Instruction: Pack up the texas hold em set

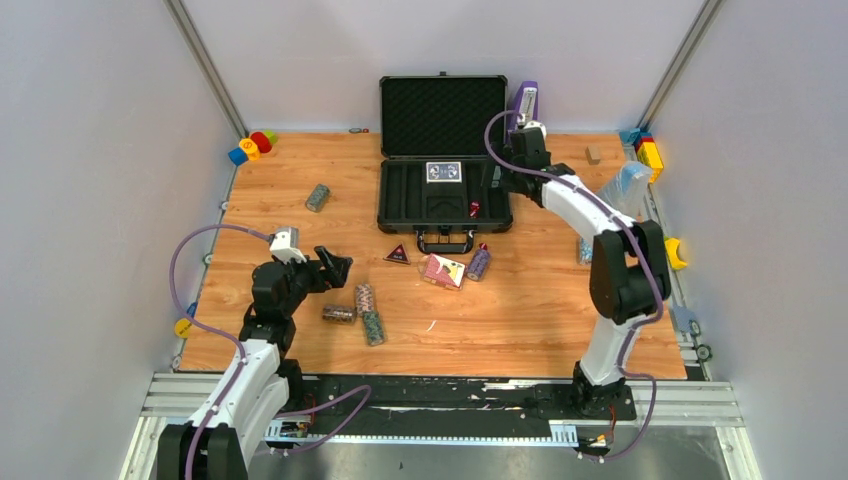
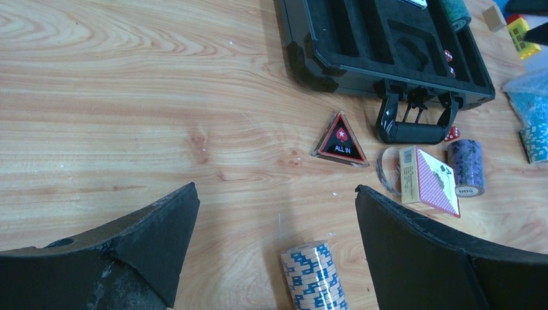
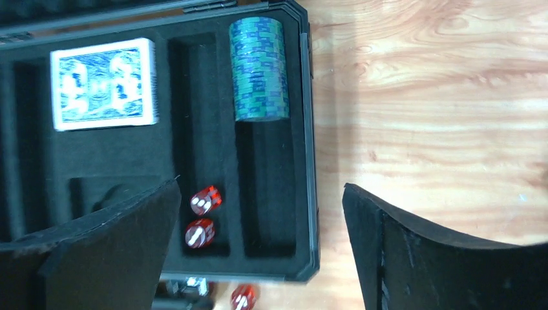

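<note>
The black case [image 1: 400,215] lies open at the back centre. It holds a blue card deck [image 3: 103,84], a teal chip roll [image 3: 260,69] and two red dice [image 3: 205,200]. My right gripper [image 3: 262,187] is open and empty above the case's right rim [image 3: 310,161]. A third die [image 3: 242,297] lies outside by the handle. In front of the case lie the dark red triangle [image 2: 340,139], a red card deck [image 2: 430,181] and a purple chip roll [image 2: 466,166]. My left gripper [image 2: 276,194] is open and empty just behind a tan-and-blue chip roll [image 2: 315,276].
Two more chip rolls [image 1: 339,314] [image 1: 373,328] lie near the left gripper and another [image 1: 318,197] lies at the left. A purple upright object [image 1: 525,103] stands behind the case. Toy blocks [image 1: 252,147] [image 1: 648,150] sit in the back corners. A plastic bag [image 1: 627,190] lies at the right.
</note>
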Controlling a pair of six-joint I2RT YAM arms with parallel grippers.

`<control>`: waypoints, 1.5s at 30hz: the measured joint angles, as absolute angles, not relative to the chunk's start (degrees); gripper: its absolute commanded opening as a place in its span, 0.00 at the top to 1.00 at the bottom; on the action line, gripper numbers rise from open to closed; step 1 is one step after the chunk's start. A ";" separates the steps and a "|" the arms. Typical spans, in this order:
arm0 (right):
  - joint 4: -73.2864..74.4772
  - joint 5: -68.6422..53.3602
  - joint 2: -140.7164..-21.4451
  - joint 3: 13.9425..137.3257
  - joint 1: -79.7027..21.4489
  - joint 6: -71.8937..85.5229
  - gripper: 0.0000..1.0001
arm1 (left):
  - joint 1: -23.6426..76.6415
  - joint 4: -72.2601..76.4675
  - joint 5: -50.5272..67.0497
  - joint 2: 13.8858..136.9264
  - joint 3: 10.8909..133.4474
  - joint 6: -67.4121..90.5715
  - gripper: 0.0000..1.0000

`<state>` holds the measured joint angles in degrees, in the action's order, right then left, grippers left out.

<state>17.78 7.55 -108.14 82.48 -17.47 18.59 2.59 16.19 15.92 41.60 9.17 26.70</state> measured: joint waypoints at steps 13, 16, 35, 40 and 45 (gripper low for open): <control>23.90 3.49 -81.67 60.58 -19.27 36.42 0.09 | 2.59 16.19 15.92 41.43 9.17 26.70 0.01; 25.96 4.91 -80.20 56.90 -22.76 41.39 0.09 | 2.59 16.19 15.94 41.43 9.17 26.70 0.01; 31.55 11.62 -91.22 55.46 -34.37 54.37 0.35 | 2.59 16.53 15.97 41.58 9.19 26.72 0.01; 28.23 10.28 -93.36 55.31 -34.37 51.92 0.44 | 2.59 16.45 15.94 42.09 9.45 26.70 0.01; 26.83 9.85 -93.62 55.09 -34.46 49.69 0.60 | 2.59 16.36 15.92 41.93 9.89 26.70 0.01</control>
<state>26.83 9.85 -93.62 55.09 -34.46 49.69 2.59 16.36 15.92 41.93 9.89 26.70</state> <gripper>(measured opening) 0.479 0.990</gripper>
